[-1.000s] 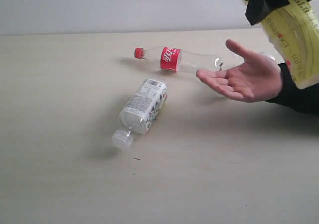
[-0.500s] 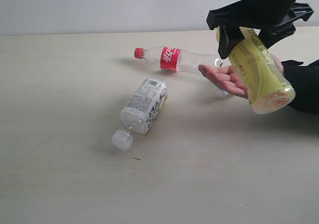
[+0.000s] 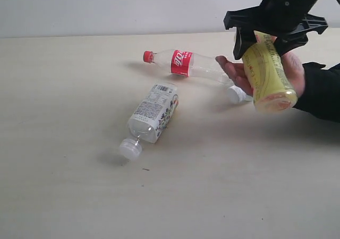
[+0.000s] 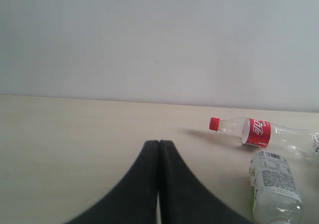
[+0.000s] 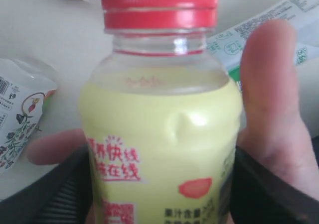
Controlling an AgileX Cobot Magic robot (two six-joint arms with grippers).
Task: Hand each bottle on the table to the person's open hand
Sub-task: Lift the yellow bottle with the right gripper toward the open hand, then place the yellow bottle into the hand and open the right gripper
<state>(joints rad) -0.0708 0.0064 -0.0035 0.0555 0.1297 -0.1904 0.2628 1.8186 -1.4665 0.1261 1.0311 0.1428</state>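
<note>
My right gripper (image 3: 265,40) (image 5: 159,194) is shut on the yellow-green red-capped bottle (image 3: 268,74) (image 5: 159,134), holding it tilted against the person's hand (image 3: 234,71). The thumb (image 5: 269,94) lies beside the bottle. On the table (image 3: 69,186) lie the slim clear bottle with red cap and label (image 3: 183,62) (image 4: 256,133) and a clear white-capped bottle (image 3: 153,113) (image 4: 274,186). Another bottle's white cap (image 3: 235,94) pokes out under the hand, and its green-white label (image 5: 259,35) shows behind the thumb. The left gripper (image 4: 159,143) is shut and empty, out of the exterior view.
The person's black sleeve (image 3: 321,93) comes in from the right edge. A pale wall (image 3: 106,8) runs behind the table's far edge.
The right gripper came down from the upper right with the yellow-green bottle and brought it into the hand, whose fingers have curled up around it. The lying bottles have not moved.
</note>
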